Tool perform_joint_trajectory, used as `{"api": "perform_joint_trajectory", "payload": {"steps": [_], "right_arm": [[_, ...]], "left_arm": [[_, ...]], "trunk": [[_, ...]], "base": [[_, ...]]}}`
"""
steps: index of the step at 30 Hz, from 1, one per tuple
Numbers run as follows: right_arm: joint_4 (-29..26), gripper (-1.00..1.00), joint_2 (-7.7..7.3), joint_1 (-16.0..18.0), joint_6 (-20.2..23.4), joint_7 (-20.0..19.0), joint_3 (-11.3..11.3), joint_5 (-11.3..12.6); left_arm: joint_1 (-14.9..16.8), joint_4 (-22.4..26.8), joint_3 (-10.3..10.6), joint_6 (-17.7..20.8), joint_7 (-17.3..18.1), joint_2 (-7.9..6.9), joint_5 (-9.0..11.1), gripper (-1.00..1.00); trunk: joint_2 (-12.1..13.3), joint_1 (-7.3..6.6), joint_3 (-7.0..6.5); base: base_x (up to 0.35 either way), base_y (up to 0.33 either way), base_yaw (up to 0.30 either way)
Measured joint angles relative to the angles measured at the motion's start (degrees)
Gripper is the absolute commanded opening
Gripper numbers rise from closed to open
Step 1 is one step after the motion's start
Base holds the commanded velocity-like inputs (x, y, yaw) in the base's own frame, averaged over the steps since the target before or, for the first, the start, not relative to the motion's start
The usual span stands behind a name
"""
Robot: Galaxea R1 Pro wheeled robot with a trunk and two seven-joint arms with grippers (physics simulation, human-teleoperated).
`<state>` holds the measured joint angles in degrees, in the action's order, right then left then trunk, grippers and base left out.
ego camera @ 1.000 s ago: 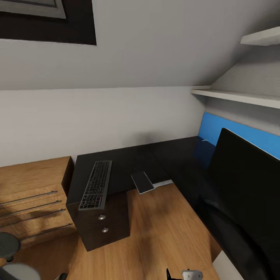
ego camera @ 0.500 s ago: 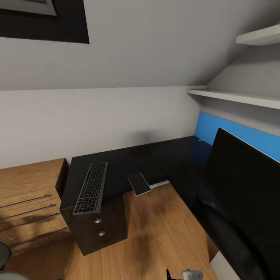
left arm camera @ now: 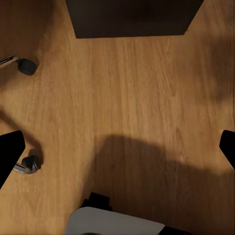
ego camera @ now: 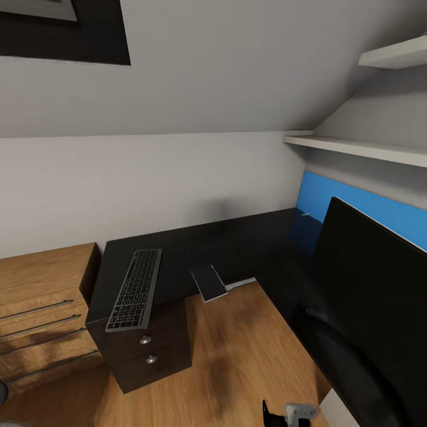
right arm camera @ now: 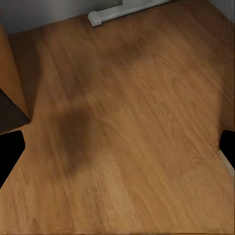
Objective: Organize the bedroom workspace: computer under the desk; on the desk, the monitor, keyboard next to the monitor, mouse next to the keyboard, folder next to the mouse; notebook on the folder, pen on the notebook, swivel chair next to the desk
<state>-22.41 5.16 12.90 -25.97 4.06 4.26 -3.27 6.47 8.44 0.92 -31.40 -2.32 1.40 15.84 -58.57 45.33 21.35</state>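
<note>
The black-topped desk (ego camera: 196, 249) runs along the wall and turns to the right under its blue back panel (ego camera: 356, 204). The keyboard (ego camera: 134, 289) lies lengthwise on the left wing, above the dark drawer unit (ego camera: 151, 350). The small grey notebook (ego camera: 209, 283) sits at the inner corner, overhanging the edge. The monitor (ego camera: 367, 284) stands close at the right. Two casters of the swivel chair (left arm camera: 27, 66) rest on the floor. My left gripper (left arm camera: 117, 152) and right gripper (right arm camera: 117, 152) both hang open over bare floor. The folder, pen and computer are out of view.
A light-wood dresser (ego camera: 41, 308) stands left of the desk. White shelves (ego camera: 356, 145) hang above the right wing. A white desk foot (right arm camera: 127, 10) lies on the wood floor (ego camera: 249, 350). My own base (left arm camera: 115, 223) is near the drawer unit (left arm camera: 132, 17).
The whole head view has shifted, so the camera moved: desk, keyboard and notebook now sit further left and lower. The chair parts at the lower left have mostly left the picture.
</note>
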Motion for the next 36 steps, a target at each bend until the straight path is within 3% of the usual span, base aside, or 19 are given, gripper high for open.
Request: {"api": "perform_joint_trajectory", "payload": {"steps": [7,24,36], "right_arm": [[1.6,1.00,2.16,-0.9,-0.3,-2.4,-1.7,-2.2],[7.1,1.00,2.67,-1.1,-5.4,-3.4,-2.2,-2.7],[10.9,1.00,2.56,-1.1,-7.0,-3.3,-2.1,-2.7]], "left_arm": [[0.0,-0.1,0.1,0.0,0.1,0.23,-0.1,1.00],[0.0,-0.1,0.0,0.1,0.2,0.26,0.0,1.00],[0.0,-0.1,0.0,0.1,0.1,0.27,0.0,1.00]], "trunk": [[0.0,0.00,0.00],[0.0,0.00,0.00],[0.0,0.00,0.00]], "base": [[0.000,0.000,0.000],[0.000,0.181,-0.010],[0.000,0.029,-0.211]]}}
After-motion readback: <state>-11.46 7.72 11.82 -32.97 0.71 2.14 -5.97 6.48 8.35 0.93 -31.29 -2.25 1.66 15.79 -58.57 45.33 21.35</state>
